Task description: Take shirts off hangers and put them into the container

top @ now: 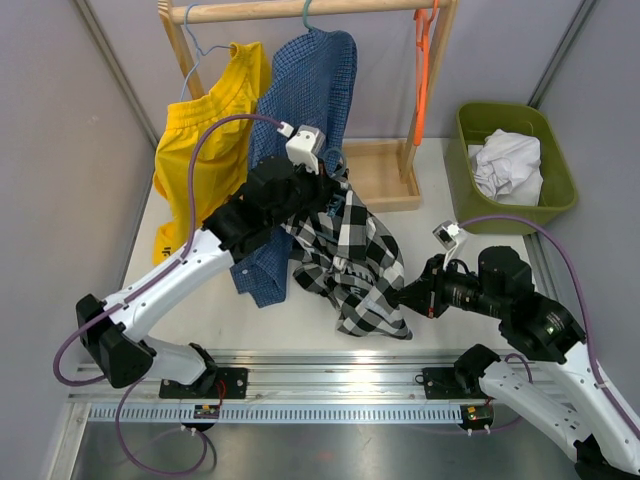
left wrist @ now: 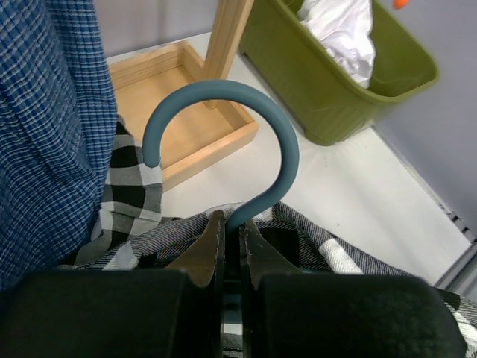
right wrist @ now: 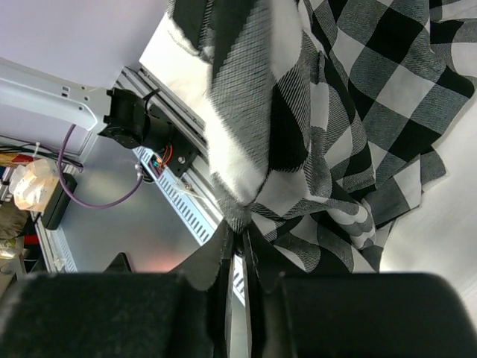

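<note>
Only the hook of the blue-grey hanger (left wrist: 289, 156) shows at the left wrist, its shoulders buried under the plaid shirt (left wrist: 134, 201); the container (left wrist: 335, 97) and white shirt (left wrist: 343, 37) inside run off the top edge, as does the orange hanger (top: 424, 80) from above

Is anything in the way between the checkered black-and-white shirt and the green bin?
Nothing visible blocks it. The table between the plaid shirt and the green bin is bare; the wooden base sits just beside that path.
</note>
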Controlling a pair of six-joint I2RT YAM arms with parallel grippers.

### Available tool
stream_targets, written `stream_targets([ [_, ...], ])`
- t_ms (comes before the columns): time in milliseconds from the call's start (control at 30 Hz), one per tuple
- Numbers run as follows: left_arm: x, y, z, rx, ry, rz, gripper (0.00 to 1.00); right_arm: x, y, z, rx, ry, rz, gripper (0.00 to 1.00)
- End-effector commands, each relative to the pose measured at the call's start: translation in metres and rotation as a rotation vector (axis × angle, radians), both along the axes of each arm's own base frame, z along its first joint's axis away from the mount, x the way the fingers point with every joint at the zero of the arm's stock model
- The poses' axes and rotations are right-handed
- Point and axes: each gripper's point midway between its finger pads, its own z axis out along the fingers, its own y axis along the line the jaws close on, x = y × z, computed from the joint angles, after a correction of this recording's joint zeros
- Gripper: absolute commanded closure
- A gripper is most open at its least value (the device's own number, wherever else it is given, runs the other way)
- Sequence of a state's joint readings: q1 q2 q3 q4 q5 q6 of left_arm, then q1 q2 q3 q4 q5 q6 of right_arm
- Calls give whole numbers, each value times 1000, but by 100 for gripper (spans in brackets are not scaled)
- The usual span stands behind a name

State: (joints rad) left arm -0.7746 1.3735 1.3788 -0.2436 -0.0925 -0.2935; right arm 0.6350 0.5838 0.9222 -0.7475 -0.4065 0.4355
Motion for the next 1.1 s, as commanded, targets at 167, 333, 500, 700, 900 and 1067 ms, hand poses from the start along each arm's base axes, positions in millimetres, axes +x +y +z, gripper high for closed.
stream_targets([
  [167, -28, 10, 26, -156, -43, -46, 100, 11, 2, 1, 6, -29, -34, 100],
  [333, -23, 25, 12, -98, -42, 24, 100, 13, -2, 8, 5, -48, -57, 100],
  [500, -9, 46, -26, 20, -19, 138, 100, 15, -30, 30, -7, -142, -186, 100],
  [700, -5, 71, -47, 74, -7, 232, 100, 19, -96, 65, -32, -279, -482, 100],
  [900, -11, 84, -46, 84, -19, 266, 100, 23, -153, 75, -26, -326, -773, 100],
  [1067, -14, 89, -43, 82, -20, 273, 100, 22, -203, 70, -35, -317, -1043, 100],
])
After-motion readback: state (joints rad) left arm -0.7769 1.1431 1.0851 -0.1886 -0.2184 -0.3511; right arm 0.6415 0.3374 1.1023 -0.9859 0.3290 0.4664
